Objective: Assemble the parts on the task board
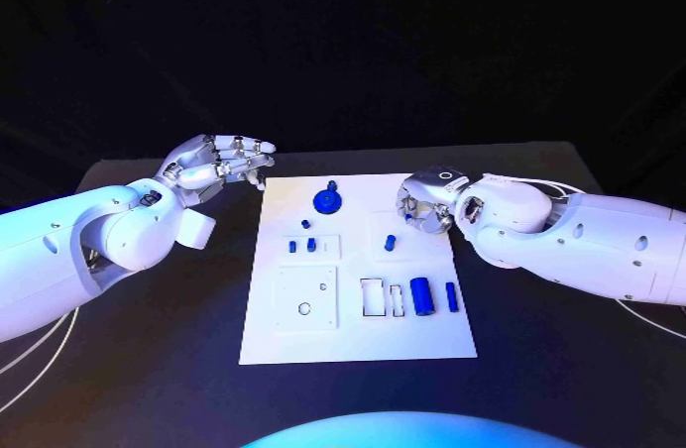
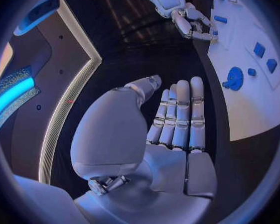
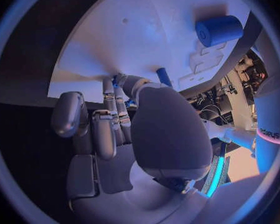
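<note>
Nearest the robot on the black desk (image 1: 171,369), the white rectangular task board (image 1: 358,339) shows a bare front strip. Just beyond that strip lie a square white plate with an oval hole (image 1: 306,297), a narrow white frame (image 1: 372,297), a thick blue cylinder (image 1: 422,292) and a slim blue bar (image 1: 452,296), all nearer the robot than the right hand and well apart from it. Further on, two short blue pegs (image 1: 301,245) stand in a small white block, between the two hands. A small blue peg (image 1: 389,240) stands just beside the right hand (image 1: 429,205), on its near side. This hand hovers over the board's right edge with its fingers (image 3: 109,129) curled in; I cannot tell whether they pinch anything. A round blue gear-like disc (image 1: 327,201) sits near the board's far edge, between the hands and touched by neither. Off the board's far left corner, the left hand (image 1: 217,163) hangs above the desk, its fingers (image 2: 180,114) straight and side by side, holding nothing.
</note>
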You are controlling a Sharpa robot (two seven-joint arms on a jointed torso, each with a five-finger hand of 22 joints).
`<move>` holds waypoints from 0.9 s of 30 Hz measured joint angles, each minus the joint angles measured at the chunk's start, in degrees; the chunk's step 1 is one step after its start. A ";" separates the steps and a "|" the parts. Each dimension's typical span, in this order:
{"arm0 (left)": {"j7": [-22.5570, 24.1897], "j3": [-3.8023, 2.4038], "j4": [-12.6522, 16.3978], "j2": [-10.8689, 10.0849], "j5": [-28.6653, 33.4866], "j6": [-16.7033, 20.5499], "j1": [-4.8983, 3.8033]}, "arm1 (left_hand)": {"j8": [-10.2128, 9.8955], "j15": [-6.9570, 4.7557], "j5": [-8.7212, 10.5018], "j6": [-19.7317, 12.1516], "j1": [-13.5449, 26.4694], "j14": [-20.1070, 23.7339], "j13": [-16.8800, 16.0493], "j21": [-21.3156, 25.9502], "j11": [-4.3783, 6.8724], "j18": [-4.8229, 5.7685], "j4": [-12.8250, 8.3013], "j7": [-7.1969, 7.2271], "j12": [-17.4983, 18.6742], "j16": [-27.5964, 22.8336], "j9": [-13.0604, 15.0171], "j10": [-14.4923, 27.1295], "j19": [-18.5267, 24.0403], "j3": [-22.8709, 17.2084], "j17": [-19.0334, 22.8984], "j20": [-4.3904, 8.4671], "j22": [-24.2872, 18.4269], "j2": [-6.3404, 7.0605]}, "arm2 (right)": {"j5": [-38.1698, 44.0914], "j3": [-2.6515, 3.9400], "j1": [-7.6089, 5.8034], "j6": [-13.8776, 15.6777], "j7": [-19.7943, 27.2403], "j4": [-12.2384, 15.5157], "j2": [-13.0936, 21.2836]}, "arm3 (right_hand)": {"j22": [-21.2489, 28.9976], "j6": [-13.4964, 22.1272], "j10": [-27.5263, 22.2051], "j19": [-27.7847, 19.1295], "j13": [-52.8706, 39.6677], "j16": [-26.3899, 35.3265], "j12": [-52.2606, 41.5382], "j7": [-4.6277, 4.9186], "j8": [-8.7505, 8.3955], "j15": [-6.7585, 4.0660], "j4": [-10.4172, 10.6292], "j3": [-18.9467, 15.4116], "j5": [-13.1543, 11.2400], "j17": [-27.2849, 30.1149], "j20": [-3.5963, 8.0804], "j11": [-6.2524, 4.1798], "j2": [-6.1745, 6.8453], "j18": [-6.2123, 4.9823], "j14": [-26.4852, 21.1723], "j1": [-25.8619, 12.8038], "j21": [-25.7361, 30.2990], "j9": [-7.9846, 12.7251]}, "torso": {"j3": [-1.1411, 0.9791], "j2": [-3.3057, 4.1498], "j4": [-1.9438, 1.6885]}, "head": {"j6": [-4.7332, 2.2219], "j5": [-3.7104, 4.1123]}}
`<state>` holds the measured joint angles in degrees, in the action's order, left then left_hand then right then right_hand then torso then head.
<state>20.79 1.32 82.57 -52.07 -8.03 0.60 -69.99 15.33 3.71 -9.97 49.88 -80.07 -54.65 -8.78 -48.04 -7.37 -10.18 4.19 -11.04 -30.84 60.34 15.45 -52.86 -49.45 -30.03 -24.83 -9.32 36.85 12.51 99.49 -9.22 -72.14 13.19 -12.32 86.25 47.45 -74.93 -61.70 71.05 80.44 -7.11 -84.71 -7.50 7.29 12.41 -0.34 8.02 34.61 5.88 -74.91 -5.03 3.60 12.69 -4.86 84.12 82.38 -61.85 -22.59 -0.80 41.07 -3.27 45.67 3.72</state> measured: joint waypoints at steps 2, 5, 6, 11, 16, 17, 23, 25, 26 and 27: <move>0.02 0.00 0.01 -0.01 0.01 0.02 0.00 | 0.00 0.00 0.00 0.00 0.00 0.00 0.00 0.21 0.00 0.00 0.00 0.00 0.00 0.00 0.00 0.00 0.00 0.00 0.00 0.00 0.00 0.00 | 0.00 0.02 0.05 0.00 -0.05 -0.06 -0.13 | 0.00 0.00 0.59 0.02 0.07 0.00 0.54 0.00 0.24 -0.20 -1.81 1.79 2.64 0.00 0.28 0.36 -0.05 0.00 -0.20 -0.05 -0.38 -0.43 | 0.03 -0.01 -0.02 | 0.10 0.01; 0.09 0.00 0.02 -0.03 0.02 0.07 0.00 | 0.00 0.00 0.00 0.00 -0.23 0.00 0.00 0.22 0.00 0.00 0.00 0.00 0.00 0.00 0.00 0.00 -0.20 0.00 0.00 0.20 -0.07 -0.23 | 0.05 0.03 0.11 -0.01 -0.15 -0.09 -0.23 | 0.00 -0.40 0.83 -0.01 0.16 0.00 0.96 0.00 0.23 -0.20 -1.97 2.05 5.39 0.00 0.43 0.57 -0.11 0.00 -0.20 -0.12 -0.76 -0.82 | 0.04 -0.04 -0.03 | 0.19 0.09; 0.11 0.00 0.02 -0.03 0.02 0.09 0.00 | 0.00 0.00 0.00 0.00 -0.23 0.00 0.00 0.22 0.00 0.00 0.00 0.00 0.00 0.00 0.00 0.00 -0.21 0.00 0.00 0.21 -0.07 -0.22 | 0.08 0.03 0.13 -0.01 -0.18 -0.09 -0.24 | 0.00 -0.40 0.97 -0.01 0.16 0.00 1.03 0.00 0.35 -0.19 -1.94 2.07 5.57 0.00 0.43 0.70 -0.11 0.00 -0.20 -0.13 -0.90 -0.89 | 0.06 -0.05 -0.03 | 0.20 0.10; 0.32 0.00 0.04 -0.08 0.04 0.30 0.00 | 0.00 0.00 0.00 0.00 -0.23 0.00 -0.07 0.22 0.00 0.00 -0.16 0.00 0.00 0.00 0.00 0.00 -0.21 0.16 0.00 0.21 -0.07 -0.22 | 0.36 0.02 0.25 0.32 -0.43 0.32 0.11 | 0.01 -0.56 1.23 -0.01 0.39 0.00 1.37 -0.16 0.66 -0.40 -1.94 2.08 5.79 0.00 0.43 0.81 -0.76 0.00 0.01 -0.79 -1.40 -1.17 | 0.04 -0.07 -0.01 | 0.24 0.13; 0.59 0.00 0.05 -0.11 0.05 0.76 0.00 | 0.00 0.00 0.00 0.00 -0.23 0.00 -0.06 0.22 0.20 0.00 -0.16 0.00 -0.23 0.00 -0.01 -0.20 -0.41 0.16 0.01 0.41 -0.07 -0.22 | 0.56 -0.07 0.45 1.35 -0.62 1.17 0.88 | 0.01 -0.54 1.36 0.00 0.55 0.00 2.21 -0.16 0.54 -0.40 -3.70 3.85 4.88 0.00 0.44 0.94 -1.14 0.00 0.01 -1.52 -1.99 -1.45 | 0.00 -0.06 0.01 | 0.20 0.07; 0.66 0.00 0.05 -0.11 0.06 0.87 0.00 | 0.00 0.00 0.00 0.00 -0.36 0.00 -0.06 0.22 0.20 0.00 -0.16 0.00 -0.23 0.00 -0.01 -0.20 -0.41 0.16 0.04 0.41 -0.07 -0.36 | 0.58 -0.09 0.49 1.63 -0.67 1.39 1.07 | 0.01 -0.59 1.43 0.12 0.55 0.00 2.26 -0.18 0.59 -0.40 -3.92 4.06 4.84 0.01 0.55 1.01 -1.15 0.00 0.01 -1.81 -1.99 -1.45 | 0.00 -0.06 0.02 | 0.19 0.06; 0.95 0.00 -0.01 -0.11 0.07 1.34 0.00 | 0.00 0.00 0.00 0.00 -0.46 0.00 -0.06 0.22 0.20 0.00 -0.16 0.00 -0.23 0.00 -0.01 -0.20 -0.41 0.16 0.04 0.41 -0.06 -0.46 | 0.58 -0.11 0.33 3.15 -0.78 2.43 1.89 | 0.02 -0.95 1.43 0.20 0.28 0.00 2.02 -0.16 0.82 -0.40 -4.18 4.32 4.84 0.01 0.63 1.01 -1.16 0.00 0.01 -1.82 -2.38 -1.46 | 0.01 -0.08 0.02 | -0.01 0.09; 1.03 0.00 -0.03 -0.10 0.08 1.47 0.00 | 0.00 0.00 0.00 0.00 -0.46 0.00 -0.06 0.22 0.20 0.00 -0.16 0.00 -0.23 0.00 -0.01 -0.20 -0.41 0.16 0.04 0.41 -0.07 -0.46 | 0.56 -0.02 0.14 3.85 -0.79 2.84 2.11 | 0.02 -0.95 1.42 0.20 0.28 0.00 2.03 -0.16 0.87 -0.51 -5.03 5.17 4.50 0.01 0.63 1.01 -1.15 0.00 -0.11 -1.83 -2.61 -1.54 | 0.00 -0.08 0.02 | -0.06 0.11; 1.06 0.00 -0.04 -0.09 0.09 1.53 0.00 | 0.00 0.00 0.00 0.00 -0.46 0.00 -0.06 0.22 0.20 0.00 -0.16 0.00 -0.23 0.00 -0.01 -0.20 -0.41 0.16 0.04 0.41 -0.06 -0.46 | 0.54 0.01 0.07 4.16 -0.79 2.99 2.20 | 0.02 -0.95 1.42 0.20 0.28 0.00 2.02 -0.16 0.87 -0.59 -5.03 5.18 4.50 0.01 0.63 1.01 -1.08 0.00 -0.19 -1.90 -2.61 -1.59 | 0.01 -0.08 0.02 | -0.07 0.11; 1.09 0.00 -0.04 -0.09 0.10 1.58 0.00 | 0.00 0.00 0.00 0.00 -0.46 0.00 -0.06 0.22 0.20 0.00 -0.16 0.00 -0.23 0.00 -0.01 -0.20 -0.41 0.16 0.04 0.41 -0.06 -0.46 | 0.52 0.06 0.00 4.49 -0.79 3.22 2.32 | 0.02 -0.96 1.42 0.20 0.28 0.00 2.02 -0.16 0.87 -0.59 -5.11 5.25 4.50 0.01 0.63 1.01 -1.08 0.00 -0.19 -1.90 -2.61 -1.62 | 0.01 -0.08 0.02 | -0.08 0.12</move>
<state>21.89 1.32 82.53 -52.16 -7.93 2.18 -69.99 15.33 3.71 -9.97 49.88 -80.53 -54.66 -8.83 -47.82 -7.17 -10.18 4.03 -11.04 -31.07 60.34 15.44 -53.05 -49.86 -29.87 -24.79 -8.91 36.78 12.05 100.01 -9.16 -72.14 17.68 -13.11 89.47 49.78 -74.91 -62.66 72.48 80.64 -6.83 -84.71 -5.47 7.13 13.28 -0.94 2.91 39.86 10.38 -74.90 -4.40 4.61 11.61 -4.86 83.93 80.48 -64.46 -24.21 -0.80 40.99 -3.25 45.59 3.84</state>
